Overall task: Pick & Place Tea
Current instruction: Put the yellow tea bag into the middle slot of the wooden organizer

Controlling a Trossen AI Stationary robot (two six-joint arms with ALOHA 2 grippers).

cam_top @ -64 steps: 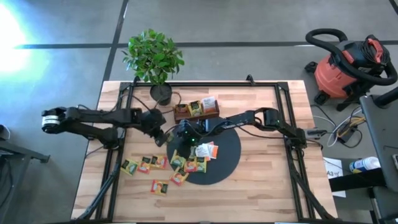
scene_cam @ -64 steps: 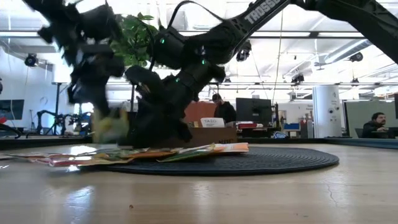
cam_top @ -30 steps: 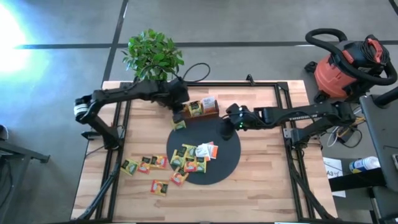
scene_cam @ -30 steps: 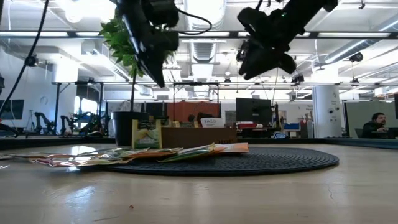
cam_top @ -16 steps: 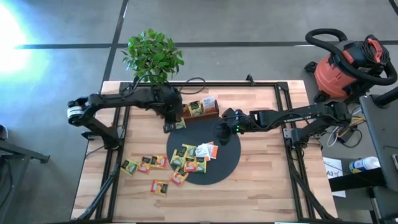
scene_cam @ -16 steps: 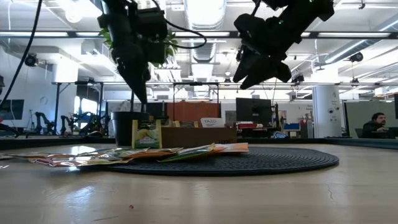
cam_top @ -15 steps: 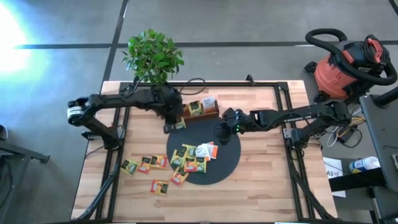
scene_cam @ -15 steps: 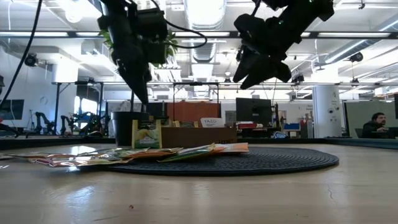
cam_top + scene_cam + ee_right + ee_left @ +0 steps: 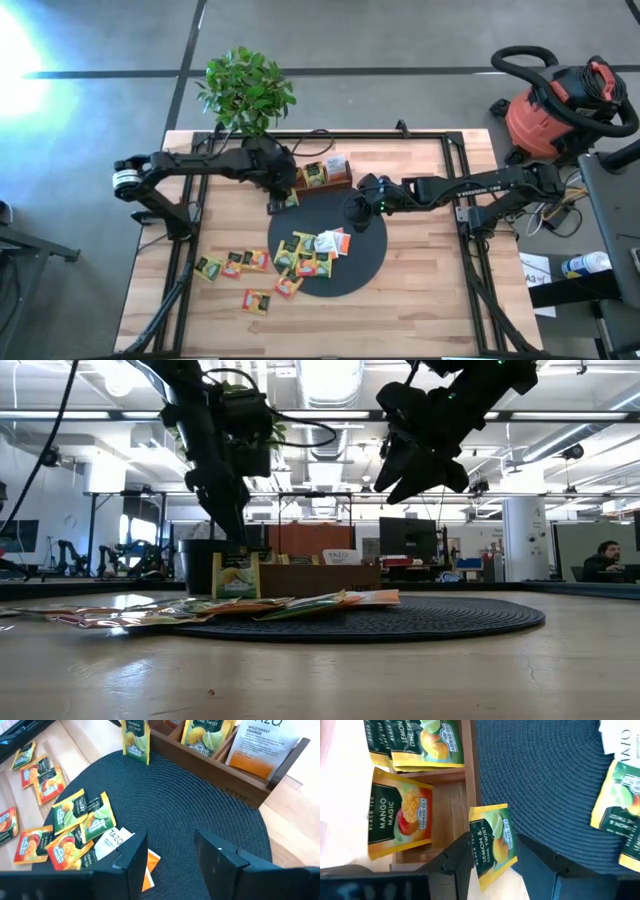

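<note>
A yellow-green tea sachet (image 9: pixel 492 842) stands on its lower edge at the rim of the black disc (image 9: pixel 345 275). It is just outside the near left corner of the wooden tray (image 9: pixel 322 186) and seems to lean on the tray's wall. My left gripper (image 9: pixel 492 851) points down over it, open, one finger on each side. I cannot tell whether either finger touches it. My right gripper (image 9: pixel 167 845) hangs open above the disc's far part with nothing between its fingers. More tea sachets (image 9: pixel 312 250) lie on the disc, and others lie on the table (image 9: pixel 235 263).
The tray holds upright sachets (image 9: pixel 202 735) in its compartments. A potted plant (image 9: pixel 258 148) stands at the far edge, behind my left arm. Loose sachets (image 9: pixel 256 300) lie near the front left. Bare wood (image 9: pixel 430 270) lies right of the disc.
My left gripper has moved toward the far edge, from the disc's left side to just over the standing sachet. The sachet was in that gripper before and now stands by the tray.
</note>
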